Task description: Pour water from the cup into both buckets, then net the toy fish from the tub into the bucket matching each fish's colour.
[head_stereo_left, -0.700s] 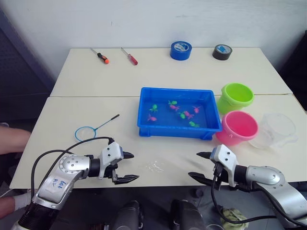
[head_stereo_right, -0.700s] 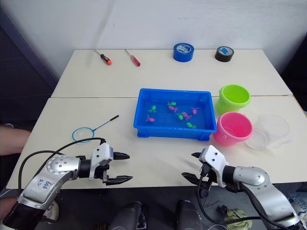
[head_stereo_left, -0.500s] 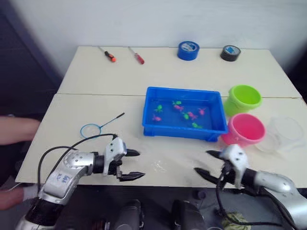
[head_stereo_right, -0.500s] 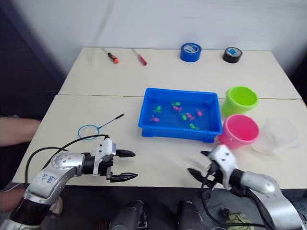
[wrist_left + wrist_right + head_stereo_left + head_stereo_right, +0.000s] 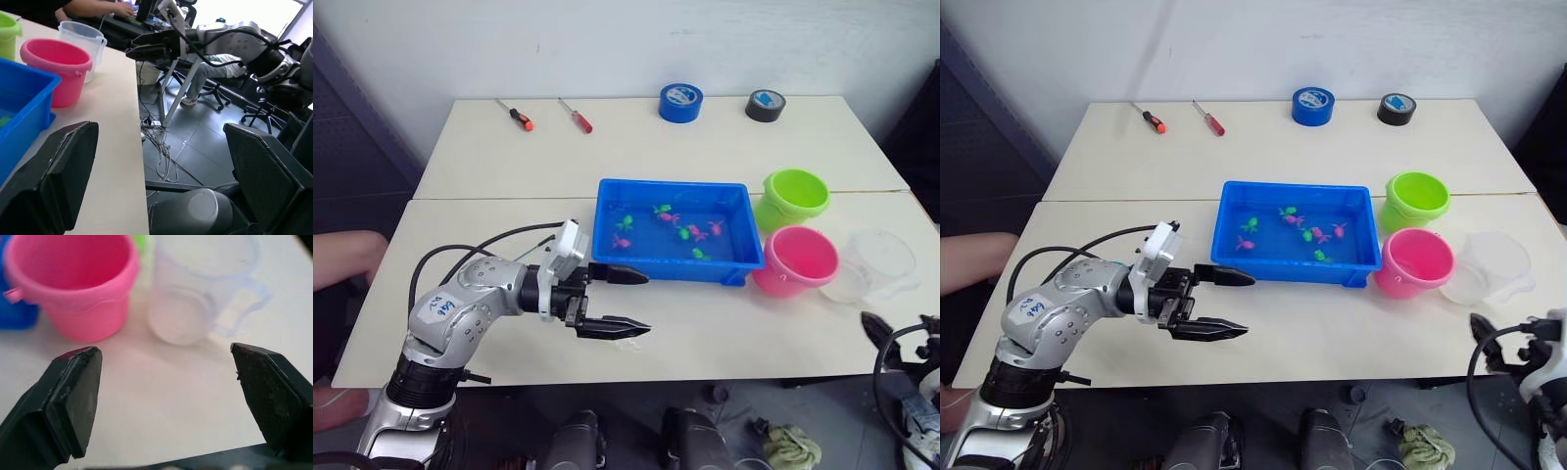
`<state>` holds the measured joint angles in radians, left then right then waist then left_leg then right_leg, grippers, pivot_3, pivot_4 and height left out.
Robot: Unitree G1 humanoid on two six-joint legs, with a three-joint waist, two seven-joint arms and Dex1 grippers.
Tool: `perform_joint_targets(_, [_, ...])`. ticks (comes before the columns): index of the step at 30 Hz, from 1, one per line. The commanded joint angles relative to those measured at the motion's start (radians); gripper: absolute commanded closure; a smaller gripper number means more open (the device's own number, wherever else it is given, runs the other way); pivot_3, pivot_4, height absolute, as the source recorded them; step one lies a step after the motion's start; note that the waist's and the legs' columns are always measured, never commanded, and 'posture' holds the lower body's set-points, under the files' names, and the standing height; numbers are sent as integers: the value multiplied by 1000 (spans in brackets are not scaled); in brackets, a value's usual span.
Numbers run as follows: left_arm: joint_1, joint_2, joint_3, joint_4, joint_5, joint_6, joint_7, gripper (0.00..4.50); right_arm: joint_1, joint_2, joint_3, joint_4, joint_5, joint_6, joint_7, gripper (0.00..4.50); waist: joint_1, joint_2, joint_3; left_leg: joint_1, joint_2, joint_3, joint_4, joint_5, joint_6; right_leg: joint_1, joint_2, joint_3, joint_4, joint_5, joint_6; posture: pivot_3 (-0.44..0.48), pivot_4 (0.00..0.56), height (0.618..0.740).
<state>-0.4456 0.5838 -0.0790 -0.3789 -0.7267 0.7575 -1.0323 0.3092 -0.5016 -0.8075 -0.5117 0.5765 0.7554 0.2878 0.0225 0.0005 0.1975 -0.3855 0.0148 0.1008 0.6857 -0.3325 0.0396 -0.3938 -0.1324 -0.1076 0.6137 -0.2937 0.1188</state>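
Two cream tables (image 5: pixel 489 245), white wall (image 5: pixel 607 44)

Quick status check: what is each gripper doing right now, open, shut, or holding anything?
Left gripper: open, holding nothing, hovering beside the tub.
Right gripper: open, holding nothing, facing the cup.

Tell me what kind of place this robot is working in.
Probably a robotics lab or office workroom. Two plain tables are pushed together and carry screwdrivers and rolls of tape; the left wrist view shows office chairs, loose floor cables and a person seated at a desk.
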Motion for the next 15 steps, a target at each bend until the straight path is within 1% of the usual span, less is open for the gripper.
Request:
perform_joint_targets(1, [-6,-12,22,-42,-24,-3,33,46,-76,-45,9,120,-76,-47,-57,0,0,1,0,0,0,2,0,1,1,0,0,0,-1,0,0,0,150,740])
perform_joint_targets(4, [-3,-9,16,-56,-16,-5,47,46,-140,-68,35,228,-145,-88,-98,0,1,1,0,0,-1,4,-1,2,2,-1,0,0,-2,0,0,0,150,740])
perform_joint_targets(15, [17,13,18,-92,-3,-17,93,46,-275,-74,82,434,-231,-229,-115,0,-1,2,-1,0,0,5,-1,3,2,-1,0,1,-1,0,0,0,150,740])
